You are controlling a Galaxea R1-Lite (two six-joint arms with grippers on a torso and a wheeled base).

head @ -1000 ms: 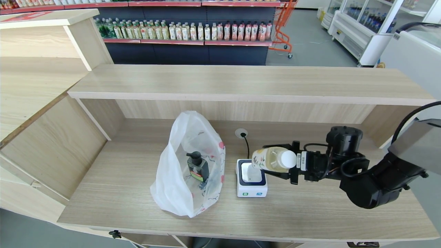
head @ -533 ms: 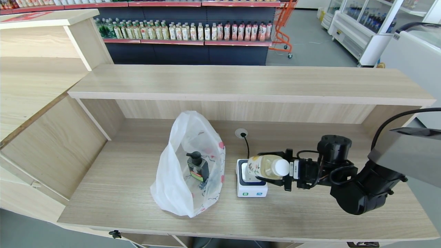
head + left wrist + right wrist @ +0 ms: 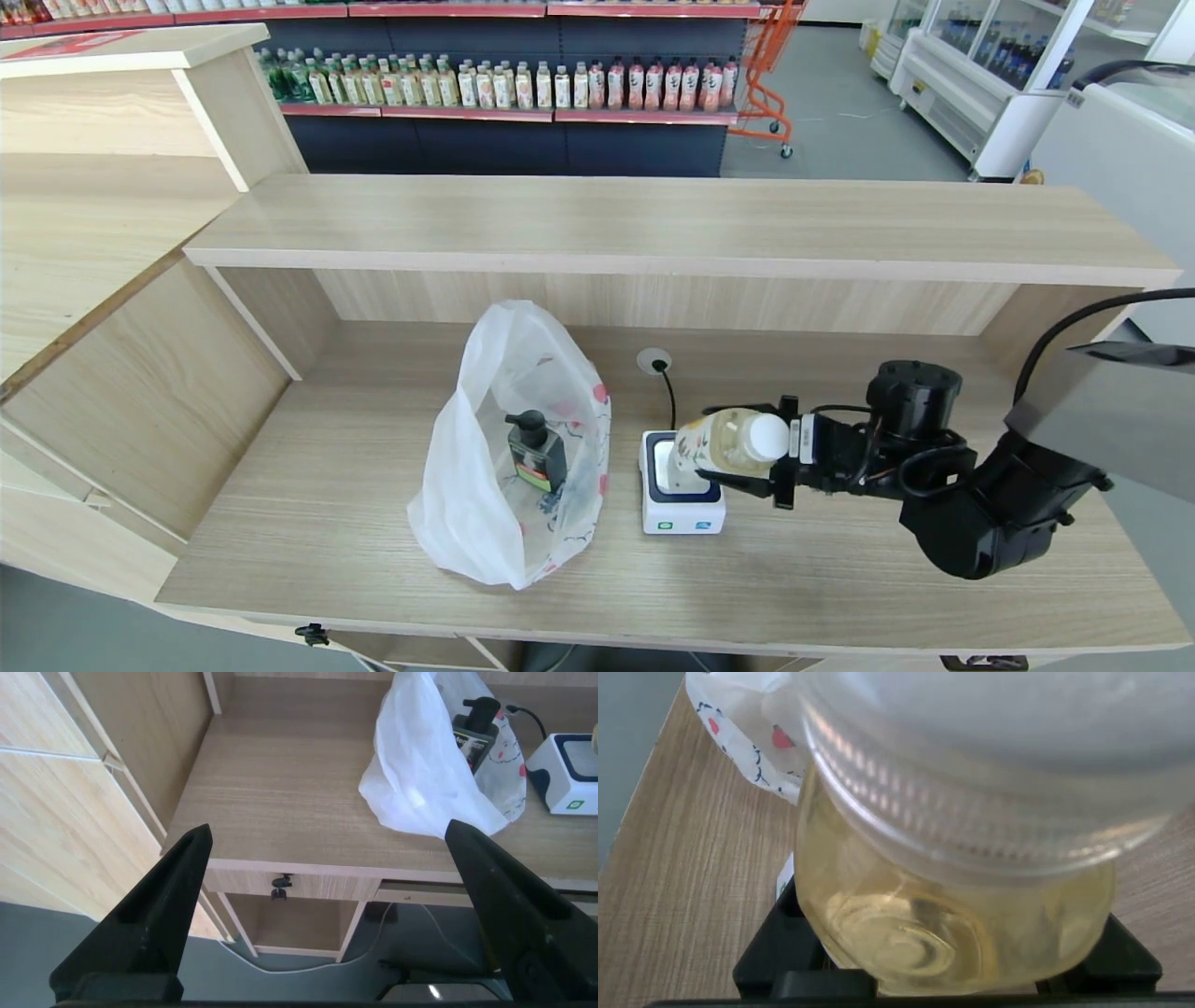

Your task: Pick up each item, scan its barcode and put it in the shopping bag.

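Your right gripper (image 3: 714, 443) was clamped on the drink bottle (image 3: 724, 441), one finger on each side of its body. The bottle lay on its side in that grip, white cap (image 3: 770, 436) toward the wrist and base toward the shopping bag (image 3: 485, 504). In the right wrist view the bottle (image 3: 952, 905) showed pale yellow liquid, with the black fingers (image 3: 785, 961) on either side of it.

The base end hung over the dark window of the white scanner (image 3: 681, 509); you could not tell whether it touched. A black cable (image 3: 669, 397) ran from the scanner's rear to a round port (image 3: 653, 359) in the counter (image 3: 373, 551).

The bag stood just beside the scanner on its left, mouth open. A dark pump bottle (image 3: 535, 457) stood upright inside it.

Your left gripper (image 3: 327, 835) was spread wide and held nothing. It hung off the counter's near edge, well apart from the bag (image 3: 420, 775).

A raised ledge (image 3: 672, 229) ran along the counter's far side. Beyond it, a shelf of drinks (image 3: 504, 84), an orange cart (image 3: 770, 75) and glass-fronted coolers (image 3: 980, 84).
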